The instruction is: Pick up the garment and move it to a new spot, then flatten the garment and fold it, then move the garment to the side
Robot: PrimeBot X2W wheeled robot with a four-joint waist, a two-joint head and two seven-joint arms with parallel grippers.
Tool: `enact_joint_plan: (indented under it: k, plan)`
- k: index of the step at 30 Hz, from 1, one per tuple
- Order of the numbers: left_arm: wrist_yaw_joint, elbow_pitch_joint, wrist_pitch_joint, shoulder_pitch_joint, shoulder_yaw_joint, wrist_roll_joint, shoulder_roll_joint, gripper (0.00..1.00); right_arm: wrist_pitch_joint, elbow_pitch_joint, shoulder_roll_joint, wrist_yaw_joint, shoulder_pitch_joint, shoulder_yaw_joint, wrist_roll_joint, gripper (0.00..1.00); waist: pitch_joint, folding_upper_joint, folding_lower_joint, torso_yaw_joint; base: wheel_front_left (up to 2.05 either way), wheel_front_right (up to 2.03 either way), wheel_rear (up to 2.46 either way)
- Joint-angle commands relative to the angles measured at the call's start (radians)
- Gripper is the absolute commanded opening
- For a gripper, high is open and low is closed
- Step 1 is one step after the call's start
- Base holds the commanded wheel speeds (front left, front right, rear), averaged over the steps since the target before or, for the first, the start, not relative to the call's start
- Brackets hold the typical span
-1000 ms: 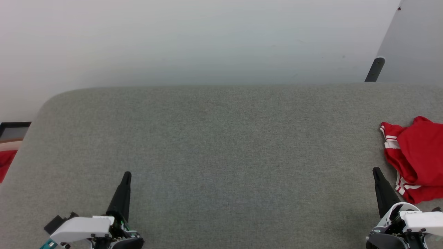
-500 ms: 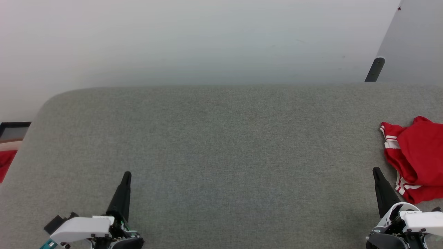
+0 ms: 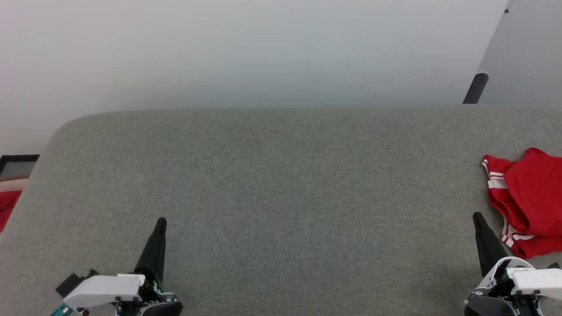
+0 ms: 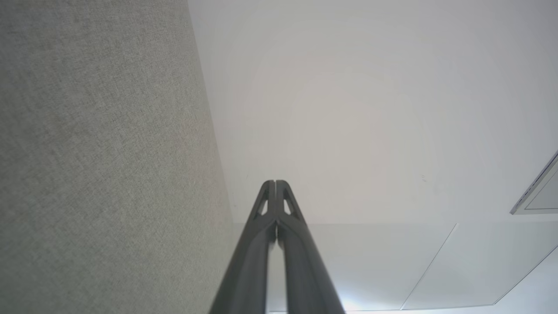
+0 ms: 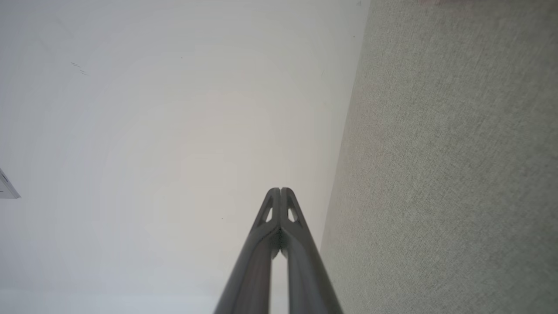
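Head view, left to right. Beyond the left border of the grey fabric-covered surface [image 3: 281,184], whose far-left corner is rounded, a patch of red cloth [image 3: 6,207] lies lower down, off the surface. The left gripper [image 3: 161,223] stands at the lower left with its jaws pressed together on nothing; the left wrist view confirms the two fingers meeting at the tip [image 4: 275,183]. From there the whole middle of the surface lies bare up to its straight far edge, with a pale wall [image 3: 263,52] beyond. The right gripper [image 3: 477,217] stands at the lower right, jaws likewise closed and empty, tips meeting in the right wrist view [image 5: 280,190]. The garment [image 3: 533,202] lies crumpled on the surface at the right margin, cut by the picture edge, just beside the right gripper's fingers but apart from them. Its long axis runs near to far; its red-and-white striped trim faces left, toward the bare middle. Which end is the collar cannot be told.
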Motion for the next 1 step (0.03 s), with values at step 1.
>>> enact_joint_plan:
  k: [1]
  plan:
    - [-0.004, -0.002, 0.002, -0.008, 0.002, -0.003, 0.0, 0.0, 0.001, -0.002, 0.002, 0.0, -0.004, 0.0, 0.004, 0.0, 0.0, 0.0, 0.0, 0.0, 0.0, 0.0, 0.0]
